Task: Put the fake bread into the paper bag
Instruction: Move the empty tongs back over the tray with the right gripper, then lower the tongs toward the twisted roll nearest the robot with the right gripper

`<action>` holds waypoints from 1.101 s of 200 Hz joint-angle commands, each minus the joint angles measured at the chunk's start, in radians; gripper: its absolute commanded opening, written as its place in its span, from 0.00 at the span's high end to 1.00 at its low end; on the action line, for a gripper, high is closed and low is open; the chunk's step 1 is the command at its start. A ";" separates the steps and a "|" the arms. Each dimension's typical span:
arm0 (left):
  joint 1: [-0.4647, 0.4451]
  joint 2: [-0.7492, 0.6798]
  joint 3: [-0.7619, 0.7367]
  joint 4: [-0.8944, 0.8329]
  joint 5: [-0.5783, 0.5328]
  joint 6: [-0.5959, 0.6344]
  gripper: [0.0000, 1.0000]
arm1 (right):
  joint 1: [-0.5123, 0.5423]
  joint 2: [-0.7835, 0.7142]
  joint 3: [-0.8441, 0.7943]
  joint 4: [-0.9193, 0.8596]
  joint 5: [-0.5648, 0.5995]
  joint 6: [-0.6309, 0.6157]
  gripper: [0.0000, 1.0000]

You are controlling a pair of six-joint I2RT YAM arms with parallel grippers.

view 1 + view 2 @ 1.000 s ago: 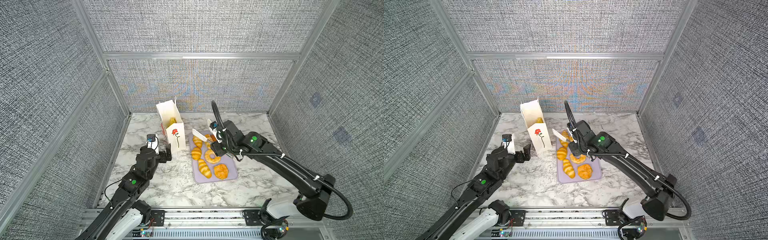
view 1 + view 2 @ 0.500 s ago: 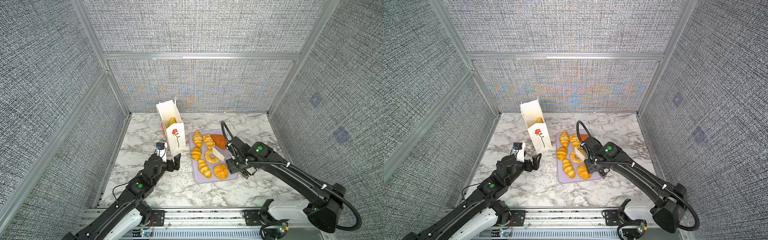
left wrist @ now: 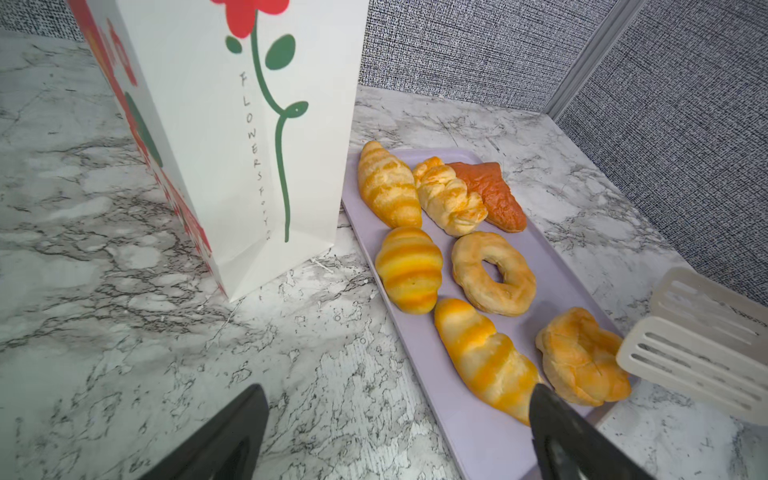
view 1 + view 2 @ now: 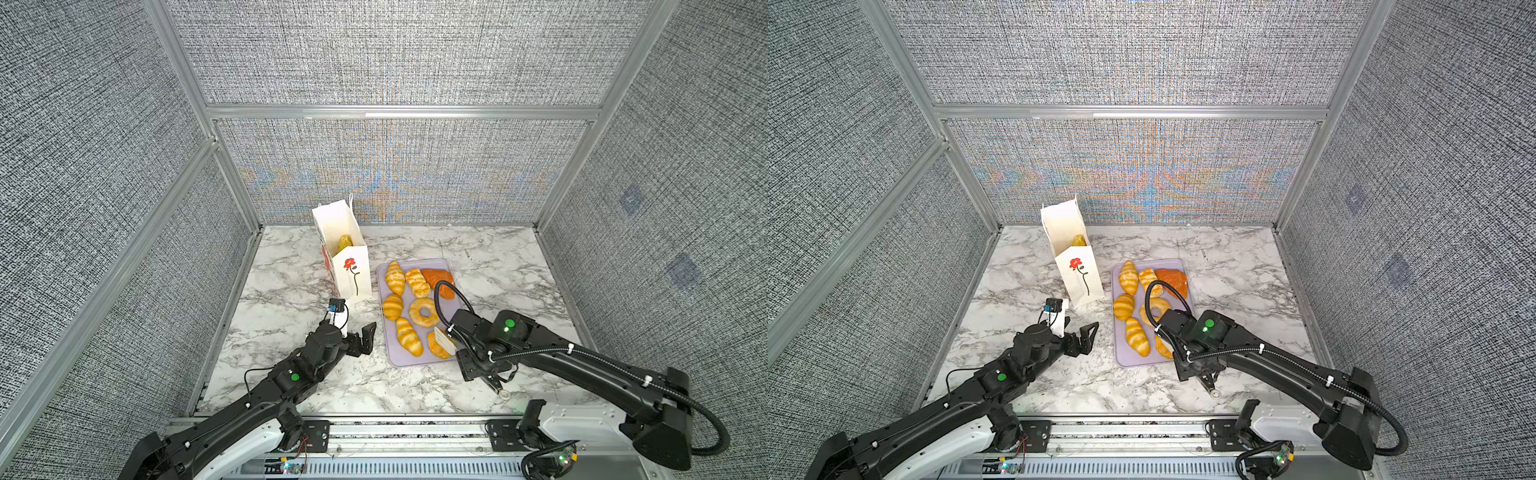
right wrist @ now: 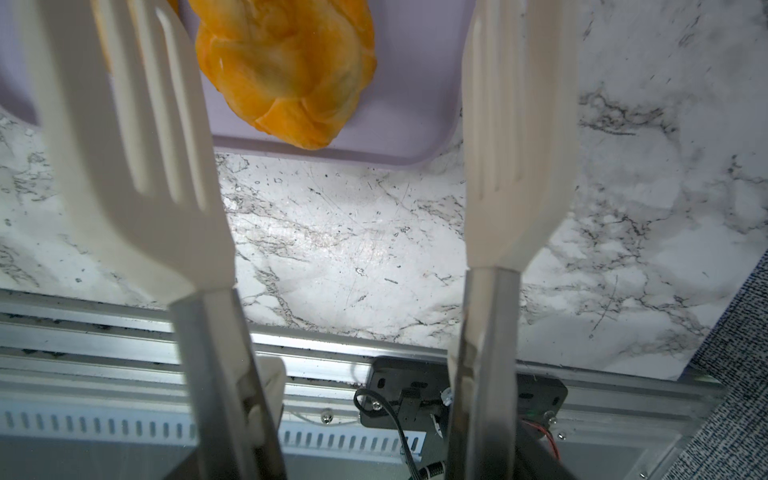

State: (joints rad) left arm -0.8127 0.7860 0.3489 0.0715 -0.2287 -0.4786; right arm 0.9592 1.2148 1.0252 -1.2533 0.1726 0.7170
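Nearest the rail, the right gripper (image 4: 478,363) was seen clamped on the steel handles of a pair of white tongs (image 5: 124,137). It was held low over the marble table (image 4: 316,386) at the near right corner of the lavender tray (image 4: 400,360). The 2 slotted blades of the tongs were spread apart with nothing caught between them. A round bun (image 3: 582,357) lay on the tray just beside 1 blade; whether it was touched could not be told. Left of the tray, the left gripper (image 4: 359,340) was held over bare table, its jaws wide apart and empty.

7 pieces of fake bread (image 4: 1136,336) were counted on the tray. At the near end, a croissant (image 4: 409,337) lay beside the round bun. In the middle row, a croissant (image 4: 392,306) was set left of a ring doughnut (image 4: 424,312). At the far end, a croissant (image 4: 395,277), another croissant (image 4: 417,282) and a darker triangular pastry (image 3: 490,195) were lined up side by side.

Farther still, the paper bag (image 4: 353,282) stood upright just beside the far left corner of the tray, its mouth open. 1 more croissant (image 4: 345,243) was seen inside it. A red rose (image 4: 350,263) was printed on its near face.
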 commanded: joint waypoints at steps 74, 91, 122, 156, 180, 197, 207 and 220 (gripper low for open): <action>-0.013 -0.037 -0.030 0.011 -0.026 -0.010 0.01 | 0.016 0.100 0.003 0.020 -0.036 -0.016 0.32; -0.013 -0.038 -0.027 0.004 -0.027 -0.006 0.01 | 0.015 0.113 0.004 0.018 -0.041 -0.029 0.32; -0.013 -0.029 -0.025 -0.003 -0.020 -0.006 0.01 | 0.015 0.131 0.015 0.019 -0.049 -0.048 0.32; -0.013 -0.018 -0.020 0.001 -0.015 -0.003 0.01 | 0.011 0.163 0.022 0.008 -0.042 -0.070 0.32; -0.013 -0.017 -0.019 -0.002 -0.016 0.000 0.01 | 0.002 0.181 0.018 0.011 -0.050 -0.079 0.32; -0.014 -0.018 -0.019 -0.004 -0.015 0.000 0.01 | -0.009 0.181 0.018 0.012 -0.050 -0.084 0.33; -0.014 -0.018 -0.019 -0.002 -0.015 0.000 0.01 | -0.015 0.182 0.018 0.017 -0.053 -0.088 0.33; -0.013 -0.016 -0.017 -0.002 -0.015 0.001 0.01 | -0.024 0.187 0.018 0.024 -0.060 -0.101 0.33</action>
State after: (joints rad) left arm -0.8246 0.7696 0.3237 0.0574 -0.2398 -0.4820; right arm 0.9470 1.3964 1.0401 -1.2240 0.1204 0.6304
